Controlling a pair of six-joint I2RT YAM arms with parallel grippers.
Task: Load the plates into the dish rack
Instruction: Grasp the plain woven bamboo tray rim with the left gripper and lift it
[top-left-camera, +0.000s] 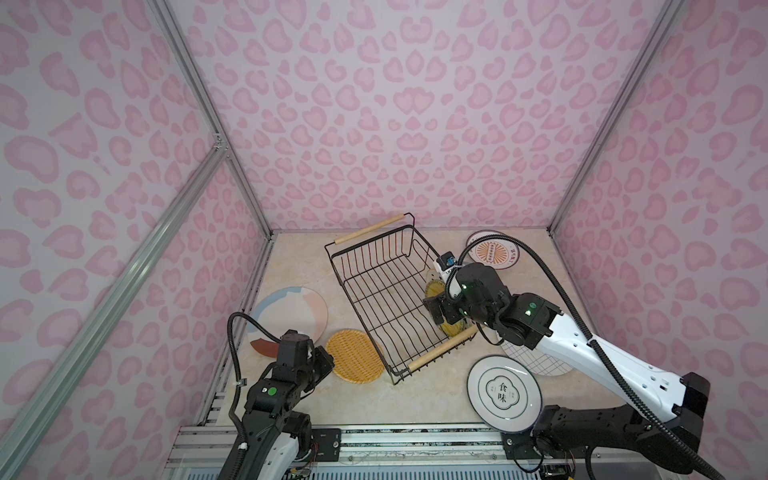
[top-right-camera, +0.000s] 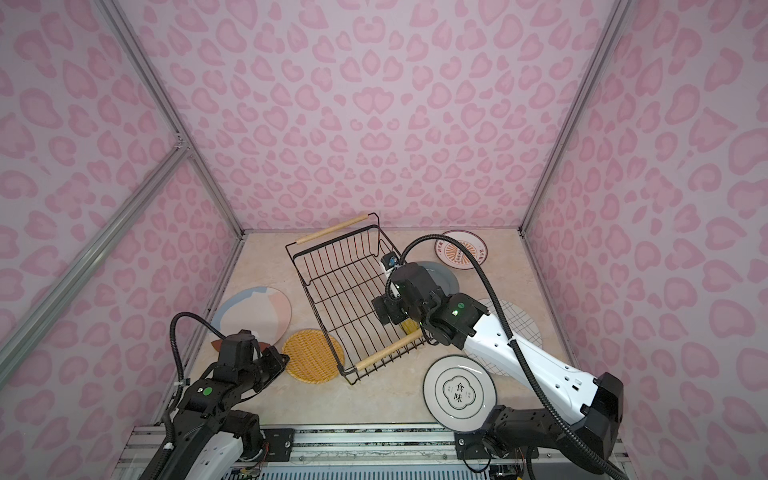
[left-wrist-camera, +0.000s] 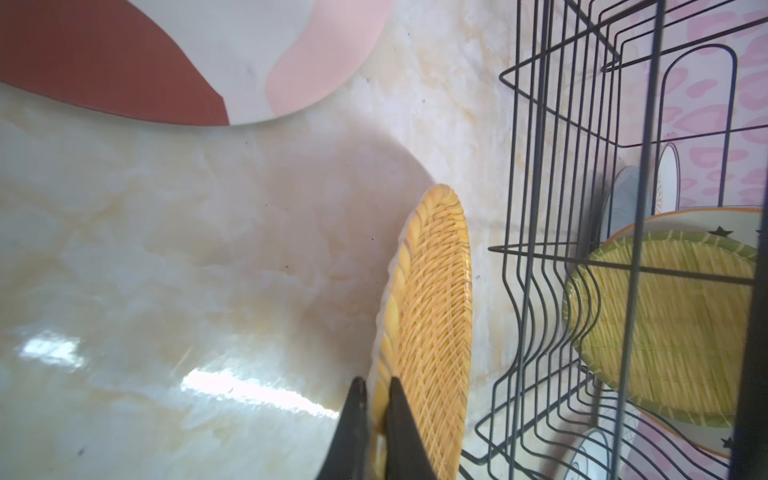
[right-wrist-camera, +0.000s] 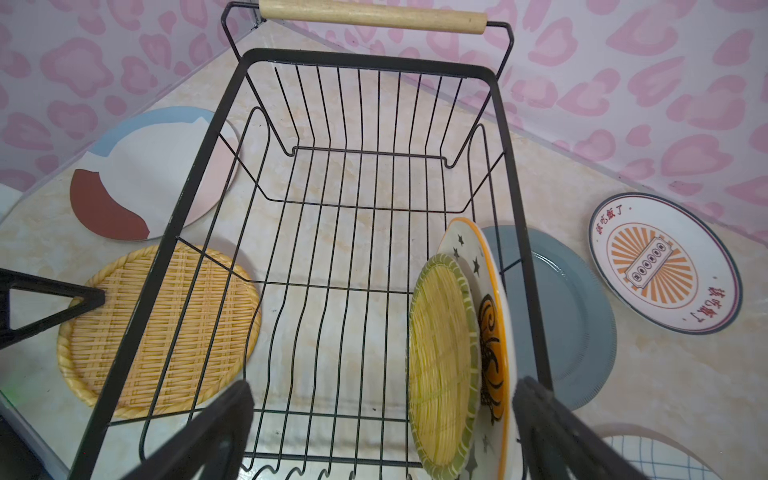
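Note:
The black wire dish rack (top-left-camera: 370, 237) (top-right-camera: 332, 239) sits askew mid-table. My left gripper (top-left-camera: 328, 362) (left-wrist-camera: 376, 384) is shut on the near edge of a yellow woven plate (top-left-camera: 355, 360) (left-wrist-camera: 432, 299), which is held tilted off the table beside the rack's left side. My right gripper (top-left-camera: 436, 309) (right-wrist-camera: 384, 384) hangs open over the rack's right side. A green-rimmed woven plate (right-wrist-camera: 442, 353) and a white star plate (right-wrist-camera: 492, 332) stand on edge in the rack between its wide-apart fingers, touched by neither.
Flat on the table lie a pastel plate (top-left-camera: 291, 316), a grey-blue plate (right-wrist-camera: 569, 316), a sunburst plate (top-left-camera: 494, 251), a grid plate (top-left-camera: 536, 359) under the right arm and a Chinese-character plate (top-left-camera: 503, 392). Pink walls enclose three sides.

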